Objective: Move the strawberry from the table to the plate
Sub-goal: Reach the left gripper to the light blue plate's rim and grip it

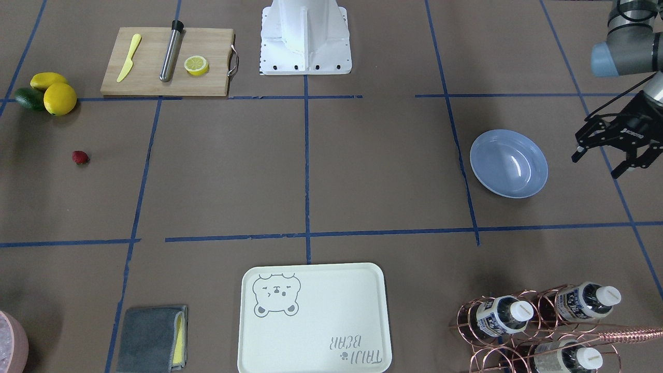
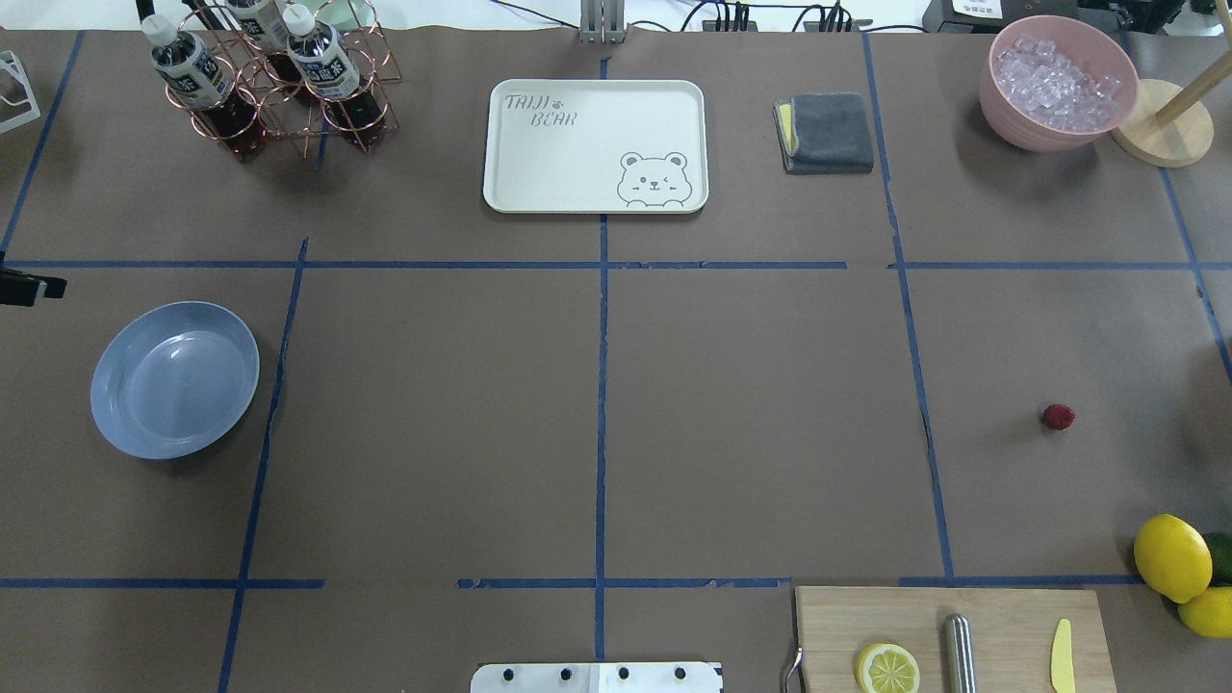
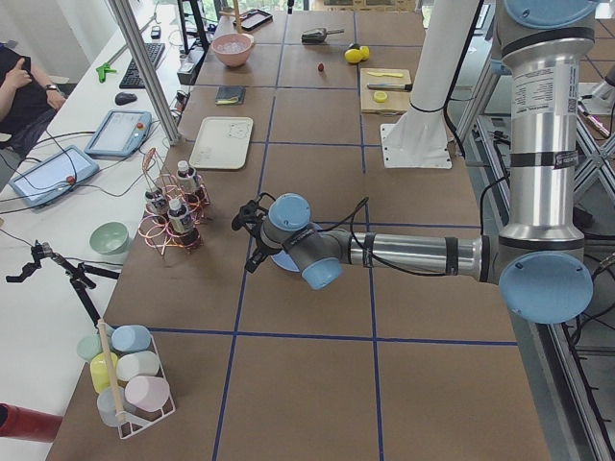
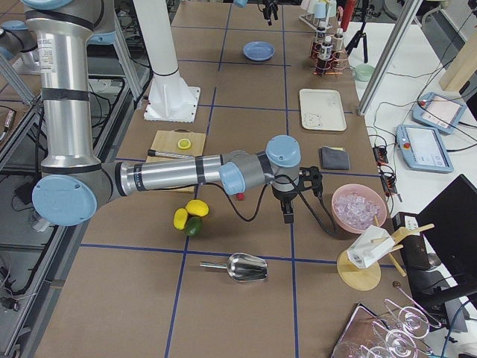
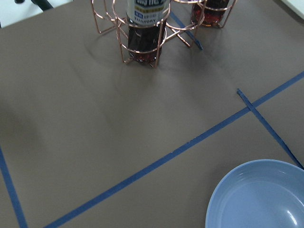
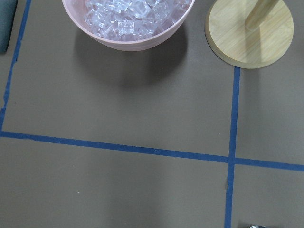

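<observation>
The strawberry (image 1: 80,157) (image 2: 1058,416), small and dark red, lies alone on the brown-paper table (image 1: 362,171) on the robot's right side, a little out from the lemons. The light-blue plate (image 1: 508,163) (image 2: 174,378) (image 5: 259,197) sits empty on the robot's left side. My left gripper (image 1: 596,165) hangs open and empty just outside the plate, above the table. My right gripper (image 4: 298,195) shows in the exterior right view, hovering near the pink ice bowl beyond the strawberry (image 4: 240,197). It is open.
Two lemons (image 1: 59,98) and an avocado (image 1: 28,98) lie near the strawberry. A cutting board (image 1: 167,62) carries a lemon slice, a knife and a steel rod. A bear tray (image 1: 313,318), a bottle rack (image 1: 538,321), a grey cloth (image 2: 828,133) and an ice bowl (image 2: 1057,82) line the far side.
</observation>
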